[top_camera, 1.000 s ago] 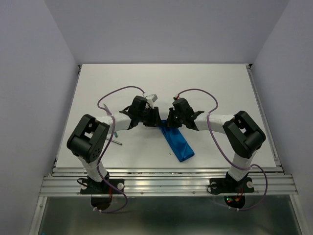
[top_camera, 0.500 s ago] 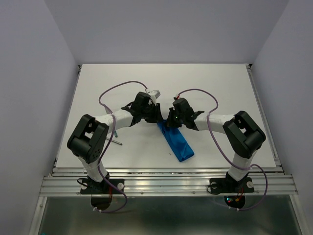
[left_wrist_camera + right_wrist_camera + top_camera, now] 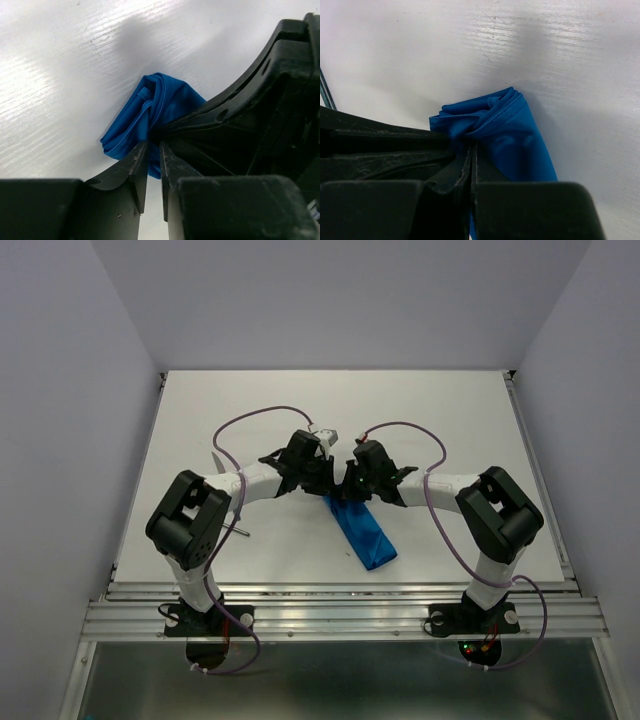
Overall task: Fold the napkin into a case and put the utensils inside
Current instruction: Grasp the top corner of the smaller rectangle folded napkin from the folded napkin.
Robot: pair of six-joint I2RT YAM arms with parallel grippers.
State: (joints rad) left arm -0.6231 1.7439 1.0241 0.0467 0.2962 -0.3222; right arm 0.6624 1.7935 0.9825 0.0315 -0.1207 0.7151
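No legible txt, labels, brands or nos. in any view; maybe tiny marks, too blurred.

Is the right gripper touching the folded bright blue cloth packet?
Touching. The right wrist view shows the right gripper shut on the end of the folded bright blue cloth packet.

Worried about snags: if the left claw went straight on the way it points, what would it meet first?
The bunched end of the blue napkin, right at the left claw, seemingly touching it.

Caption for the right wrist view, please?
Right hand pinching an end of the folded blue napkin on the white table.
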